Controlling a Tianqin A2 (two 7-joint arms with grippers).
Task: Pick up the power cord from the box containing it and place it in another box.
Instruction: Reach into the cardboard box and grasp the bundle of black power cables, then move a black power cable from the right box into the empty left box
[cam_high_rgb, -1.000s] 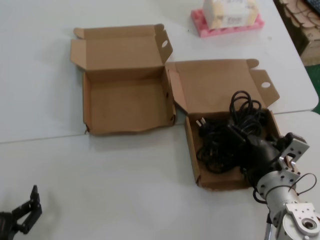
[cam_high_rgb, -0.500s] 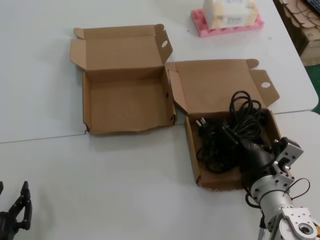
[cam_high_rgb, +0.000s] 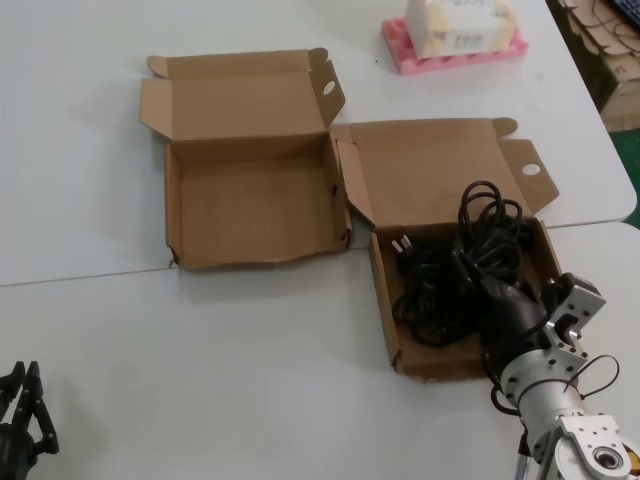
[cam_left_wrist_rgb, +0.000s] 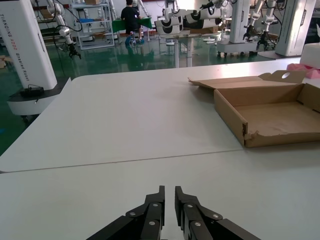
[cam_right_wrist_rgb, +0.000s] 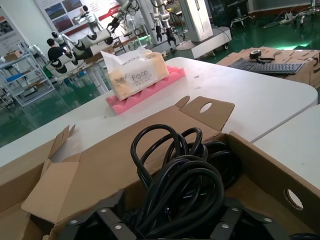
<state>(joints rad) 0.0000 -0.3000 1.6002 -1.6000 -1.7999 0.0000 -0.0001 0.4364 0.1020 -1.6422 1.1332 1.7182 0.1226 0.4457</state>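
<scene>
The squarish brown box (cam_high_rgb: 381, 300) stands at the right with its lid open. It holds black cable: a narrow hank, the power cord (cam_high_rgb: 425, 290), with its plug (cam_high_rgb: 403, 243) at the far left of the tray, and a bigger tangle of loops (cam_high_rgb: 490, 212) rising at the far right. My right gripper (cam_high_rgb: 492, 298) is down in this box, open. In the right wrist view its fingers (cam_right_wrist_rgb: 102, 221) stand on either side of thick cable loops (cam_right_wrist_rgb: 185, 175). The wider box with the wavy front edge (cam_high_rgb: 255, 262) lies empty at the left. My left gripper (cam_high_rgb: 20, 420) is nearly shut, parked at the near left.
A tissue pack on pink foam (cam_high_rgb: 455, 38) sits at the back right. The wider box also shows in the left wrist view (cam_left_wrist_rgb: 227, 107). The table ends just right of the squarish box (cam_high_rgb: 625, 215). A seam between tabletops runs under the wider box's front.
My right gripper has drawn back a little toward me and sunk among the cables. My left gripper has moved left.
</scene>
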